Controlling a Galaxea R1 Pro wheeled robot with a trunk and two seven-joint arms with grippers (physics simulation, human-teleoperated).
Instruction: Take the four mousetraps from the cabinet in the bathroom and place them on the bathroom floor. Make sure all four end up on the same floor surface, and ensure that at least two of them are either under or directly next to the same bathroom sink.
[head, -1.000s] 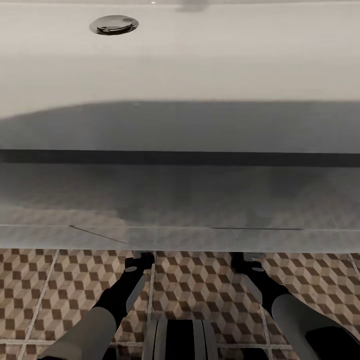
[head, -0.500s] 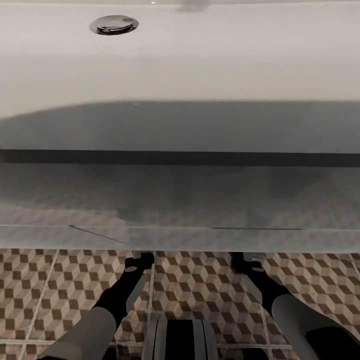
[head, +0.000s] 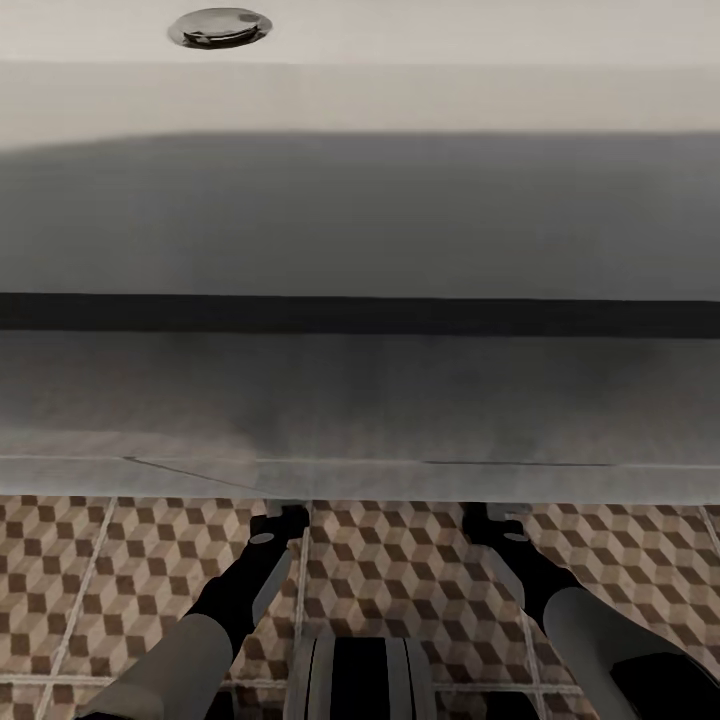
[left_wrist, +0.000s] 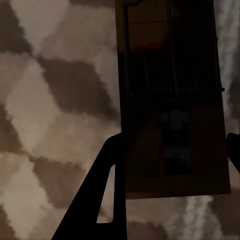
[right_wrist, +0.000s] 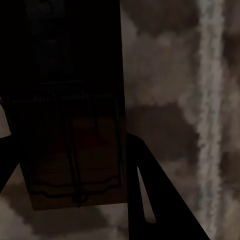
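Observation:
In the left wrist view a mousetrap (left_wrist: 170, 75), dark brown with pale wire parts, sits between the fingers of my left gripper (left_wrist: 175, 140), which is shut on it just over the bathroom floor (left_wrist: 45, 100). My right gripper (right_wrist: 67, 125) is likewise shut on a second mousetrap (right_wrist: 75, 165) close above the tiles. In the head view both arms reach down and forward; the left gripper (head: 280, 518) and the right gripper (head: 495, 522) end at the foot of the white vanity (head: 360, 400), under the bathroom sink (head: 360, 90).
The sink's chrome drain (head: 220, 27) lies at the top left of the head view. The vanity's front fills the middle. Cube-patterned floor tiles (head: 390, 570) spread between and beside my arms. My dark base (head: 360, 680) shows at the bottom.
The head view has shifted: basin and drain sit higher in the picture, with more of the vanity front showing. Both arms hold the same place.

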